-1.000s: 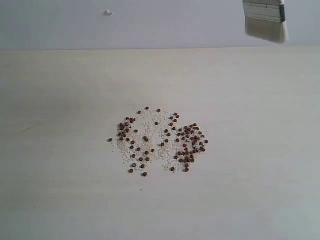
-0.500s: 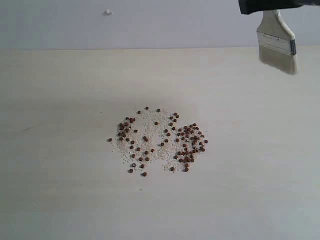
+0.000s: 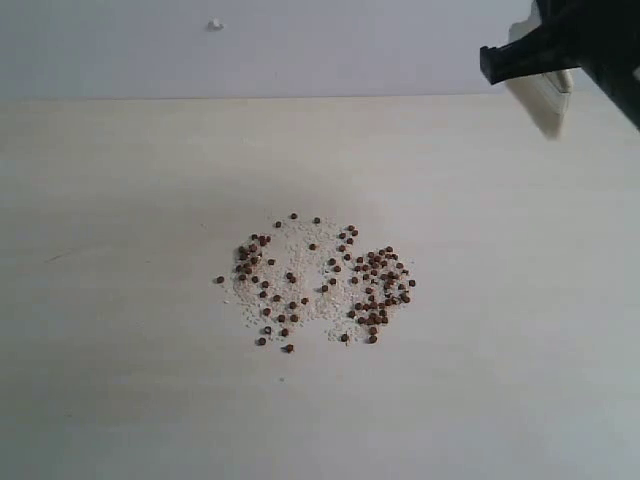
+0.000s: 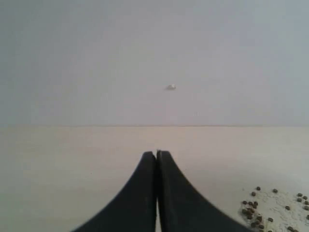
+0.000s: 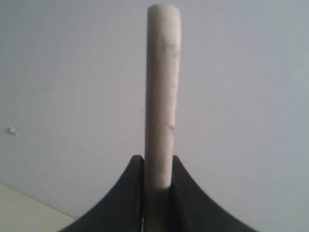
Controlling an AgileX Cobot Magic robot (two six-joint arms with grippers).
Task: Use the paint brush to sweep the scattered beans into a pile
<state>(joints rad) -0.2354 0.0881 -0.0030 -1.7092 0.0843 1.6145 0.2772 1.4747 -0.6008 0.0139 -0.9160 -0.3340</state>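
The beans (image 3: 320, 280) lie scattered mid-table among white grains, denser in a loose pile (image 3: 378, 290) on the right side. My right gripper (image 3: 530, 58) hangs at the upper right, well above and behind the beans, shut on the paint brush (image 3: 547, 98), which mostly hides behind it. In the right wrist view the pale handle (image 5: 162, 96) sticks out between the jaws of the right gripper (image 5: 158, 162). The left gripper (image 4: 157, 153) is shut on nothing, well above the table, with a few beans (image 4: 256, 210) off to one side.
The pale table (image 3: 120, 380) ends at a back edge against a grey wall. A small white speck (image 3: 215, 24) sits on that wall; it also shows as a speck (image 4: 171, 87) in the left wrist view.
The right gripper has come down into the exterior view with the brush. The brush has turned, so its bristles no longer show plainly. The beans have not moved.
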